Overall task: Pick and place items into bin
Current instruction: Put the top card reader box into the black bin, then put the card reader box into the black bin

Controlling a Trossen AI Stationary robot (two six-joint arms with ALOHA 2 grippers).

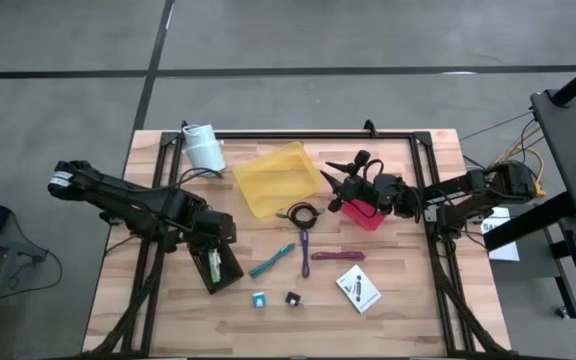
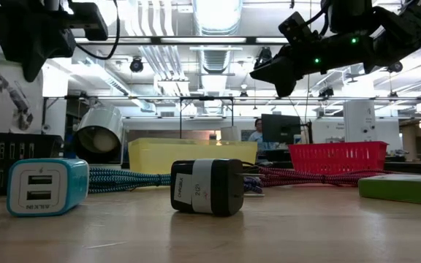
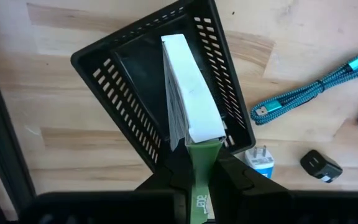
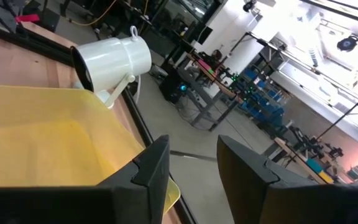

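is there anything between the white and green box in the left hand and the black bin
Nothing visible. The left hand is shut on the white and green box, which hangs directly over the open black bin, with no other item in between.

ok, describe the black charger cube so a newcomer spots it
Start at the wooden table, on the side away from the yellow bin. The black charger cube sits between a blue cube and a white card; it alone is black with a white band.

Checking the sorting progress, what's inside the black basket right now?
The left gripper, shut on a green-and-white card, holds the card in the air above the black basket. The card hides part of the basket floor; nothing shows inside.
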